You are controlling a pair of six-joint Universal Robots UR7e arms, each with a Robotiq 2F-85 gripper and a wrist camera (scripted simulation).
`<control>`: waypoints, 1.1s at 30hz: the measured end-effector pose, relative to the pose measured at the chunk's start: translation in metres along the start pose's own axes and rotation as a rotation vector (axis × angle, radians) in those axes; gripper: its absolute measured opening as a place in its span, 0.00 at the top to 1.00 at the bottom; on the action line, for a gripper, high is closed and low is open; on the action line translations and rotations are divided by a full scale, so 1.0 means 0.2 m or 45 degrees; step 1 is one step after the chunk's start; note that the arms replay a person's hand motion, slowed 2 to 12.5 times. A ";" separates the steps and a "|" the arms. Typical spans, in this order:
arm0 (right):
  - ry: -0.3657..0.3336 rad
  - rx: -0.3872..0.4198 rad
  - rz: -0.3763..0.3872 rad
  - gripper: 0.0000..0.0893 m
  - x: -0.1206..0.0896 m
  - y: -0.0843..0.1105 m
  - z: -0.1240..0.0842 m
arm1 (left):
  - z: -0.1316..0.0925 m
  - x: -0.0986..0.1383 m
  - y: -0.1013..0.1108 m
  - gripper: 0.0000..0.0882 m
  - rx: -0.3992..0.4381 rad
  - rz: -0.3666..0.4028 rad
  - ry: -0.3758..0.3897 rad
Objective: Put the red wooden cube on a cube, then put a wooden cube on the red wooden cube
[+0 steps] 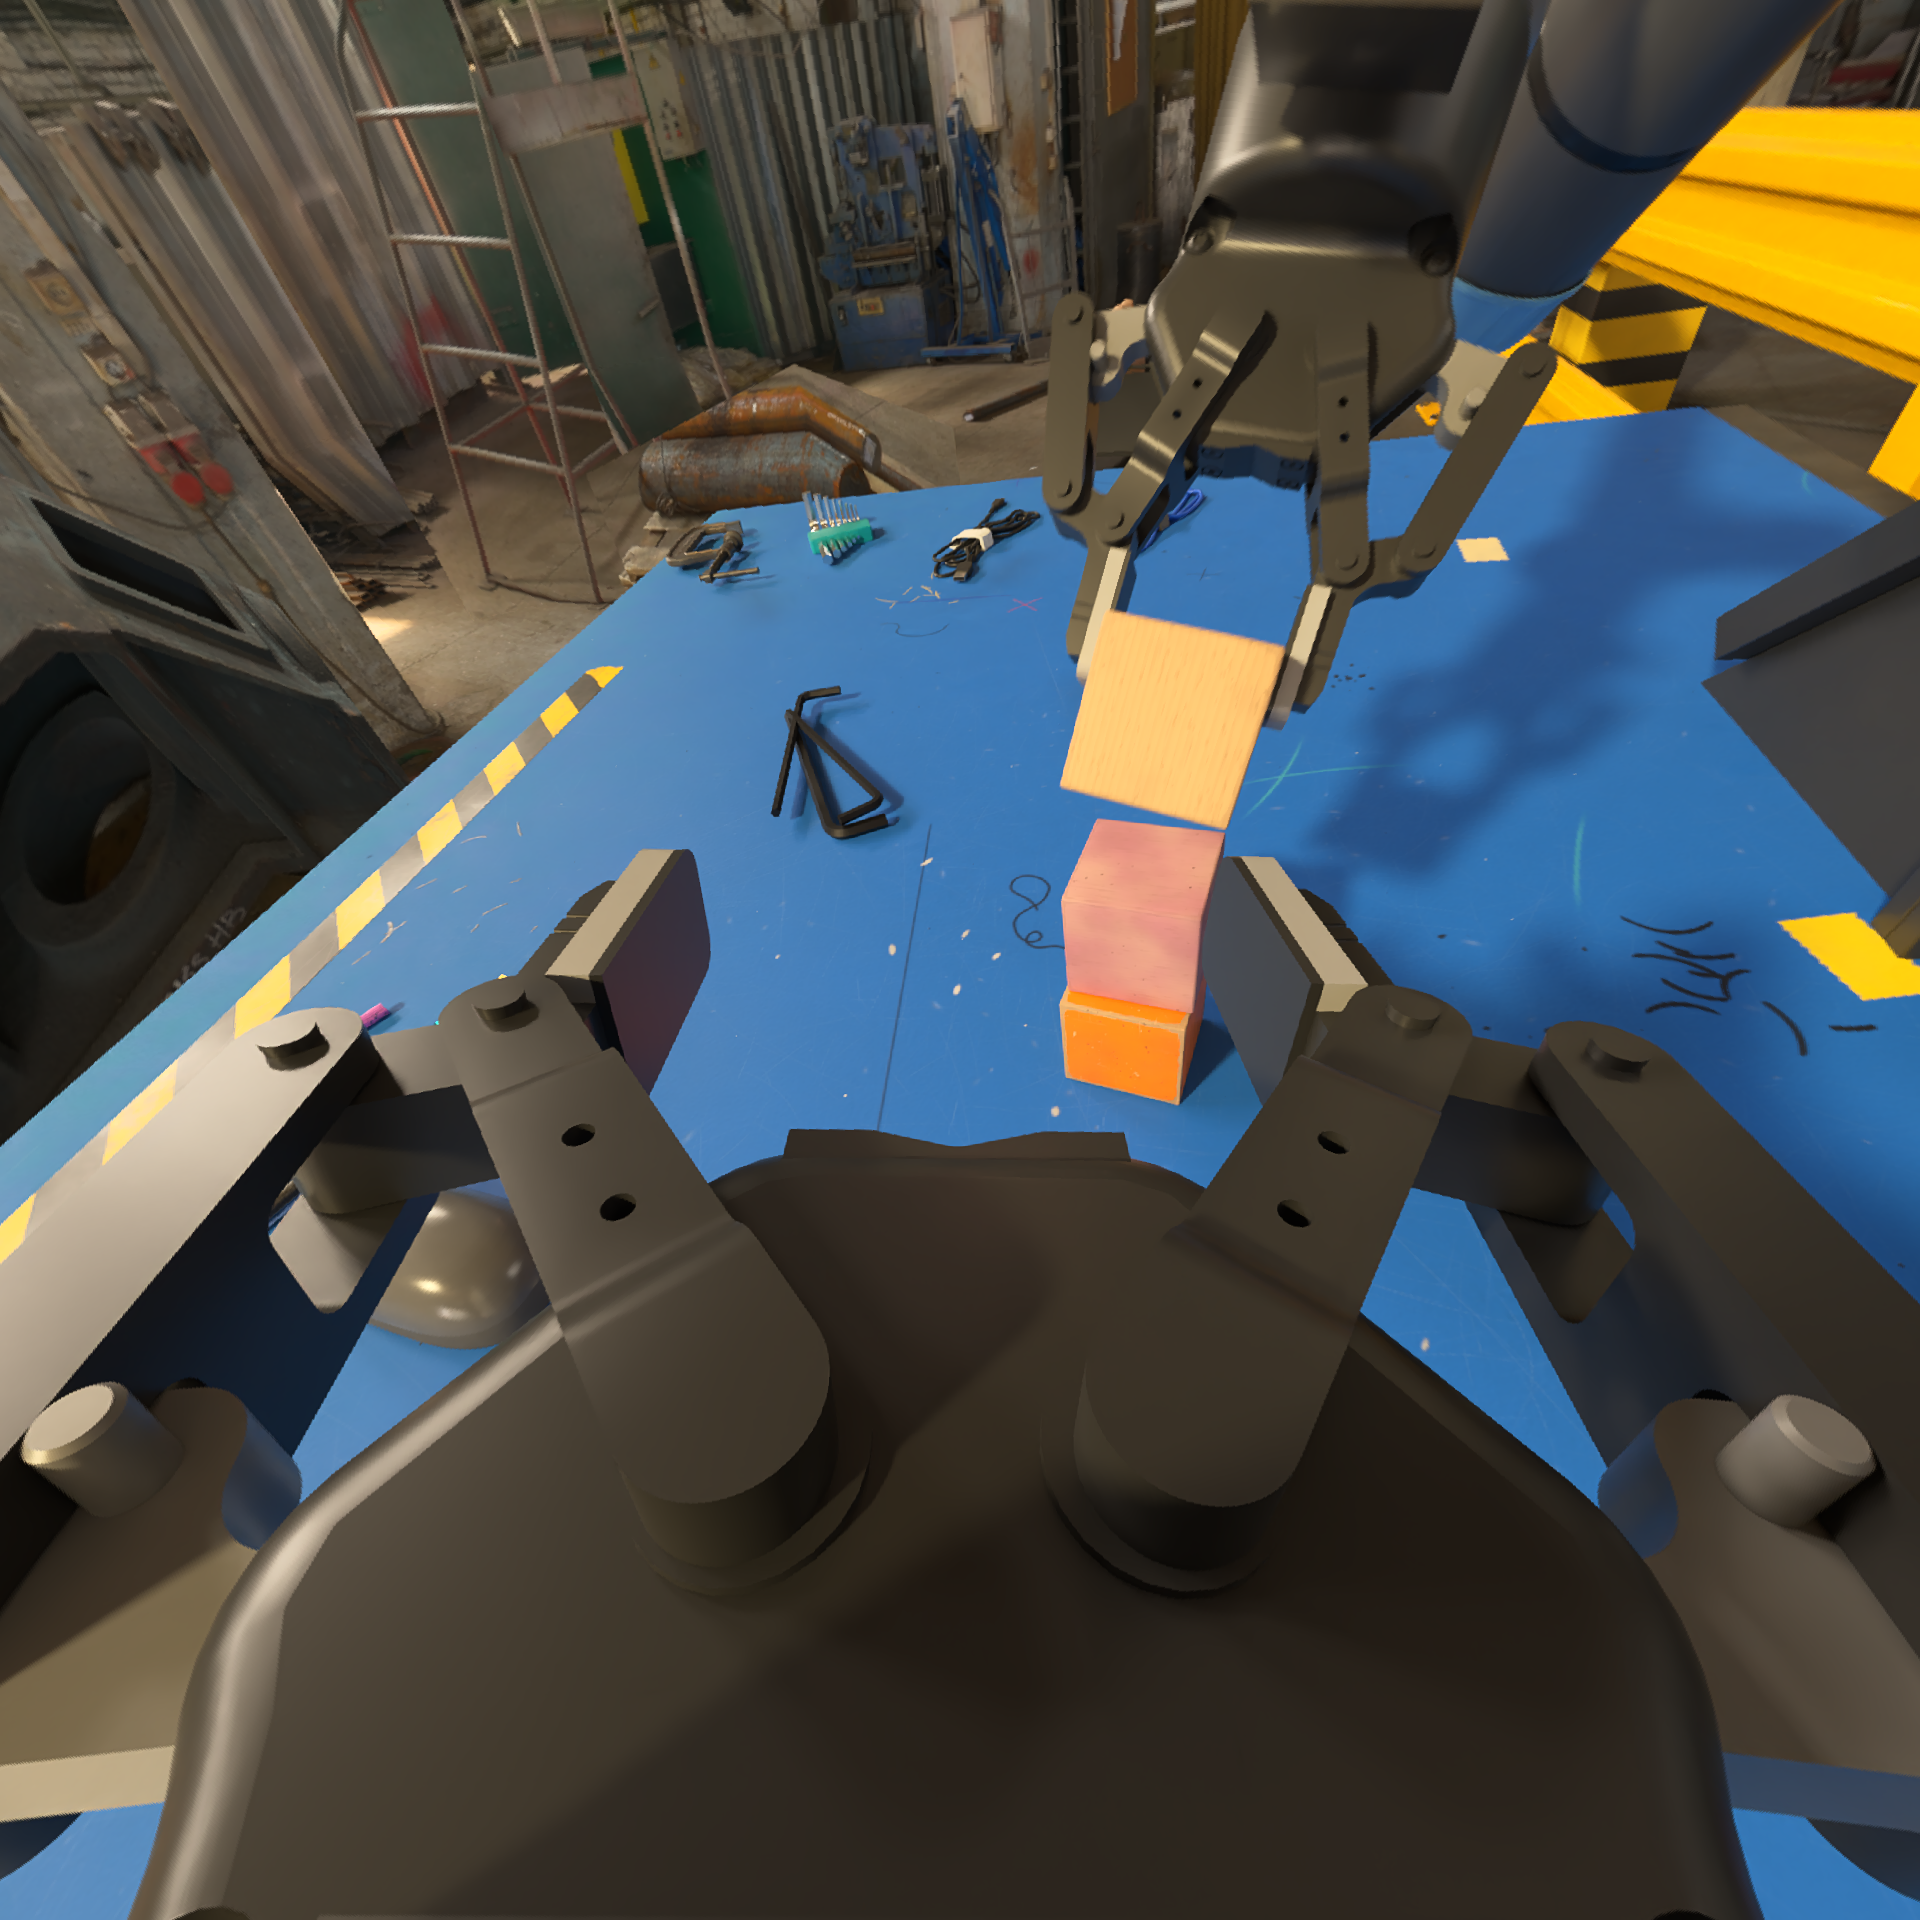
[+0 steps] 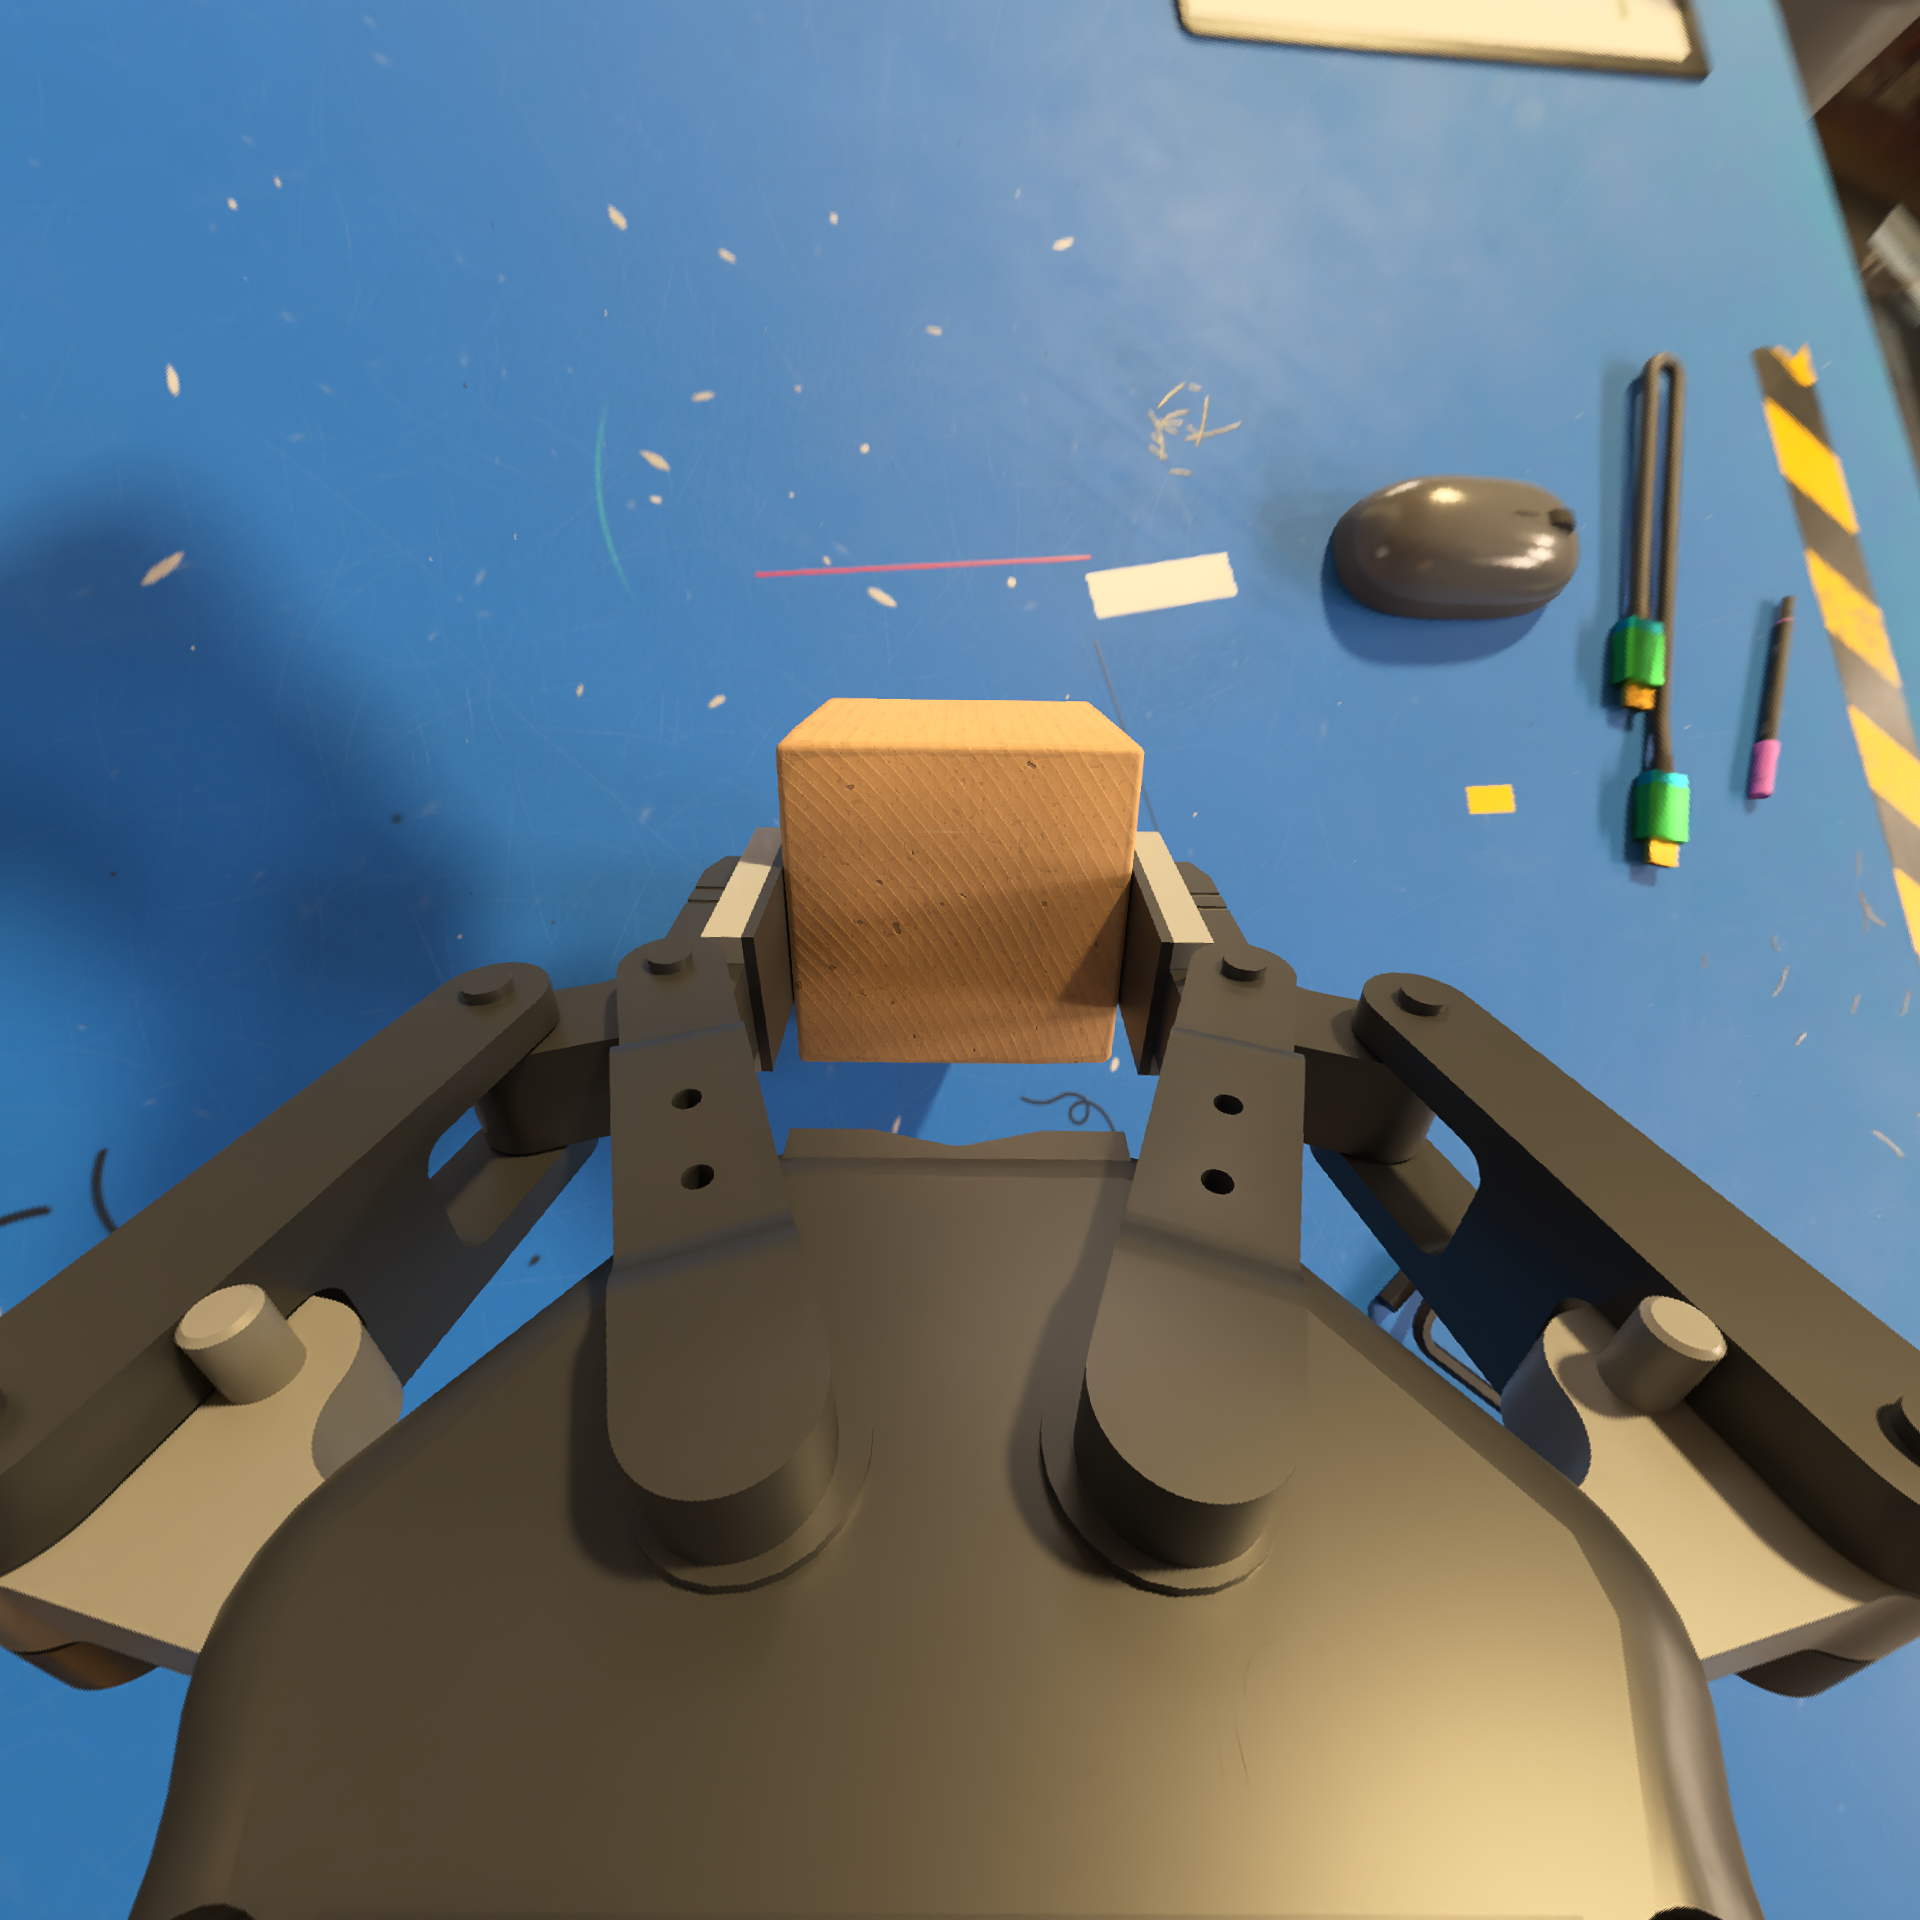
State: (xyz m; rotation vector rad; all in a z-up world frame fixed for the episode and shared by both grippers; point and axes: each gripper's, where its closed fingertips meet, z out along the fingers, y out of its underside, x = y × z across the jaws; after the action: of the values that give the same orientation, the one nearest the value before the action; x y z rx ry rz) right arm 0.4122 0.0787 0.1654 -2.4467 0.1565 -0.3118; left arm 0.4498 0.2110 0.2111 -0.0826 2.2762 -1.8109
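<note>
Red cube [image 1: 1138,909] sits on an orange cube [image 1: 1124,1047], which rests on the blue bench [image 1: 727,935]. The two make a short stack, edges roughly flush, the red one looking pale pink under the light.

Left gripper [image 1: 966,971]: fingers spread wide apart, holding nothing. Its right-hand finger [image 1: 1262,966] stands just beside the stack; I cannot tell whether it touches the red cube. The other finger [image 1: 649,951] is well clear, over bare bench.

Right gripper [image 1: 1195,655]: fingers clamped on a plain wooden cube [image 1: 1169,717], one pad on each side face. Seen from the left wrist, this cube hangs in the air directly above the red cube, slightly tilted, with a narrow gap between its lower edge and the red cube's top. From the right wrist, the wooden cube [image 2: 956,883] fills the space between the gripper's [image 2: 956,935] fingers and hides the stack beneath it.

Elsewhere on the bench, well away from the stack:
- loose hex keys [image 1: 826,769], a green-holdered hex key set [image 1: 836,530], a small clamp [image 1: 712,551] and a bundled black cable [image 1: 977,540] toward the far edge
- a dark computer mouse [image 2: 1455,545], a cable with green plugs [image 2: 1652,623], a pen with a pink end [image 2: 1771,696] and a strip of white tape [image 2: 1158,584]

Yellow-and-black hazard tape [image 1: 416,842] runs along the bench edge.
</note>
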 end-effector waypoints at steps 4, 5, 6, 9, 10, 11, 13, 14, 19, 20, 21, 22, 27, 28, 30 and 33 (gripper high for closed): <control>-0.046 -0.107 0.008 0.43 0.00 0.02 0.03 | -0.01 0.01 -0.02 0.07 0.028 -0.011 0.014; -0.055 -0.134 0.008 0.43 0.00 0.02 0.04 | -0.01 0.01 -0.03 0.07 0.035 -0.012 0.017; -0.062 -0.158 0.006 0.43 0.00 0.03 0.05 | -0.01 0.01 -0.03 0.07 0.041 -0.013 0.019; -0.079 -0.225 -0.004 0.43 0.01 0.03 0.06 | -0.01 0.01 -0.05 0.07 0.056 -0.011 0.022; -0.084 -0.243 -0.009 0.43 0.01 0.03 0.07 | -0.01 0.02 -0.05 0.07 0.059 -0.009 0.022; -0.090 -0.260 -0.015 0.43 0.01 0.03 0.07 | -0.02 0.02 -0.05 0.07 0.062 -0.007 0.023; -0.104 -0.290 -0.025 0.43 0.01 0.03 0.08 | -0.02 0.02 -0.06 0.07 0.066 -0.003 0.023; -0.113 -0.303 -0.031 0.43 0.01 0.03 0.08 | -0.02 0.02 -0.06 0.07 0.066 0.000 0.024; -0.159 -0.358 -0.054 0.43 0.00 0.03 0.10 | -0.02 0.03 -0.06 0.07 0.064 0.011 0.033; -0.167 -0.368 -0.059 0.43 -0.01 0.03 0.10 | -0.02 0.03 -0.06 0.07 0.062 0.012 0.036; -0.174 -0.378 -0.063 0.43 -0.01 0.02 0.11 | -0.02 0.04 -0.06 0.06 0.059 0.013 0.040; -0.180 -0.388 -0.067 0.43 -0.01 0.03 0.11 | -0.01 0.04 -0.06 0.06 0.057 0.014 0.043; -0.205 -0.428 -0.086 0.43 -0.01 0.02 0.12 | -0.01 0.06 -0.05 0.05 0.038 0.020 0.057; -0.211 -0.435 -0.089 0.43 -0.01 0.02 0.12 | -0.01 0.06 -0.05 0.05 0.035 0.023 0.057; -0.222 -0.451 -0.096 0.43 -0.01 0.03 0.13 | -0.01 0.06 -0.05 0.05 0.028 0.028 0.057; -0.234 -0.479 -0.105 0.43 -0.02 0.03 0.14 | 0.00 0.06 -0.05 0.05 0.021 0.038 0.055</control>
State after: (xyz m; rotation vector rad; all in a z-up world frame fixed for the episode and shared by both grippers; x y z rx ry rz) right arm 0.4161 0.0903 0.1401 -2.8441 0.0359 -0.0960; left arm 0.4368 0.2068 0.2185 -0.0061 2.2783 -1.8337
